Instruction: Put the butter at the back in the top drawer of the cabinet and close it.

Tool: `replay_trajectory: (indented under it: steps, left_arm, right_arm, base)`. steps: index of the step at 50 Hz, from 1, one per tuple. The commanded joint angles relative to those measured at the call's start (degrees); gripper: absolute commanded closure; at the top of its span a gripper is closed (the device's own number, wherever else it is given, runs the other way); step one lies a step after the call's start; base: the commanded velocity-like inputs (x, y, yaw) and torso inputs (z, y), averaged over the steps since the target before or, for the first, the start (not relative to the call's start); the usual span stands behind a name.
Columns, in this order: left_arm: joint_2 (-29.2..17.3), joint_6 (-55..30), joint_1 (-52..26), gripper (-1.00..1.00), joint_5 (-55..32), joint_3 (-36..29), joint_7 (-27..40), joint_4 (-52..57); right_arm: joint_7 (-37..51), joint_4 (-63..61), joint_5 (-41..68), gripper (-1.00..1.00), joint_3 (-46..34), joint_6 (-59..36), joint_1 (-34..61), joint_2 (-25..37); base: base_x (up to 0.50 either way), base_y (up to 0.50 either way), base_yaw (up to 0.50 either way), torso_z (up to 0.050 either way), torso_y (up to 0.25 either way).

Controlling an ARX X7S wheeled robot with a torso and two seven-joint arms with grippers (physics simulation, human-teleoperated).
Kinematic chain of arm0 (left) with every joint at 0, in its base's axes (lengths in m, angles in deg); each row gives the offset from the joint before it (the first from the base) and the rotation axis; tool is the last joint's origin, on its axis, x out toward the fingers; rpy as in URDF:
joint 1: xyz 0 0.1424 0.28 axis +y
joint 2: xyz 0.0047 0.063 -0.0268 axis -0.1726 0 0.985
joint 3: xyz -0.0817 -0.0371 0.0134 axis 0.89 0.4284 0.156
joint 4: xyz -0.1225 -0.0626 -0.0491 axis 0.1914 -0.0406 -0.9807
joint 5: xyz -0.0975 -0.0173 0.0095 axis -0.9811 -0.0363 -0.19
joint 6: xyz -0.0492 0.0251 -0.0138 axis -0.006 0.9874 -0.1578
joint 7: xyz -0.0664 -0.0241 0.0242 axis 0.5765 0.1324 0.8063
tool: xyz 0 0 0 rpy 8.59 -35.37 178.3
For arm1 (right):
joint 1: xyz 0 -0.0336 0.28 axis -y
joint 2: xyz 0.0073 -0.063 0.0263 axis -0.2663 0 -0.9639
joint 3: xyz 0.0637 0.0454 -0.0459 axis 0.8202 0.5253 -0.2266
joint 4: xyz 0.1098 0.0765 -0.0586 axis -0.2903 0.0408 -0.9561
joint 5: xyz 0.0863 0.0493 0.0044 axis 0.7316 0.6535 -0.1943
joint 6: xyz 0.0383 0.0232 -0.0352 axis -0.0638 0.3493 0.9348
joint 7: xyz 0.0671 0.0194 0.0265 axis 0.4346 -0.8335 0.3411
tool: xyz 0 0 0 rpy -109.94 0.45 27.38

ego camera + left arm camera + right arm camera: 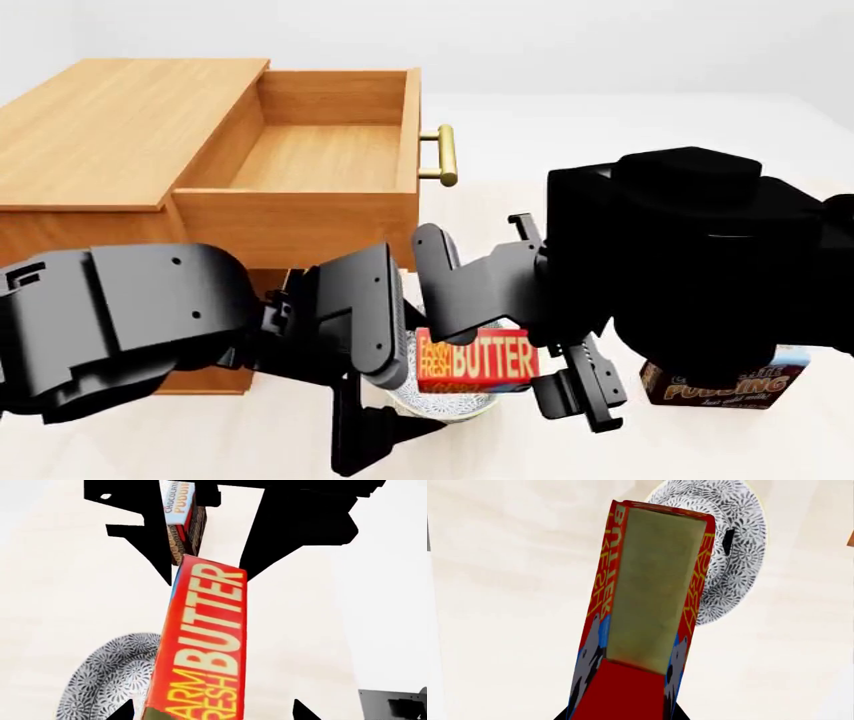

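The butter (pixel 478 360), a red and yellow carton printed "BUTTER", hangs level in the air between my two grippers, just above a speckled bowl (pixel 441 402). My right gripper (pixel 620 712) is shut on one end of the butter (pixel 654 590). My left gripper (pixel 212 712) is open, with its fingertips standing wide on either side of the butter (pixel 203 645). The cabinet (pixel 107 130) stands at the back left. Its top drawer (pixel 294 225) is pulled out and looks empty, with its brass handle (pixel 445 155) pointing right.
The speckled bowl also shows in the left wrist view (pixel 107 680) and the right wrist view (pixel 734 555), under the carton. A brown-and-blue chocolate pudding box (pixel 727 385) lies on the pale table at the right, partly behind my right arm; it shows in the left wrist view too (pixel 183 520).
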Motion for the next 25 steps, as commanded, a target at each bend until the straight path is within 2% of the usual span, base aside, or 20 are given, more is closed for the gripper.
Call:
replay_trajectory:
  steps: [1,16,17,25]
  left_arm:
    - [0.52,1.12,1.10,-1.00,1.55,-0.53,-0.51,-1.22]
    - [1.13,2.17,1.60,-1.00,1.60,0.23,-0.14,-2.46]
    - [1.11,2.30,1.66,1.00,1.58,0.32,-0.10,-2.45]
    - [0.52,4.06,2.53,1.00,2.28,1.08,1.53,-1.48]
  right_arm:
    - [0.11,0.15,-1.28,1.00,0.47,0.88,0.85,0.05]
    - [0.15,-0.25,-1.11,1.00,0.73,1.13,0.90,0.13]
    - [0.15,-0.22,-1.12,1.00,0.70,1.15,0.89,0.13]
    - [0.20,0.13,-1.37,1.00,0.32,1.10,0.82,-0.06]
  base:
    - [0.00,0.00,0.00,0.000,0.000]
    - [0.00,0.00,0.00,0.001,0.001]
    - [0.00,0.00,0.00,0.000,0.010]
    - [0.00,0.00,0.00,0.000,0.000]
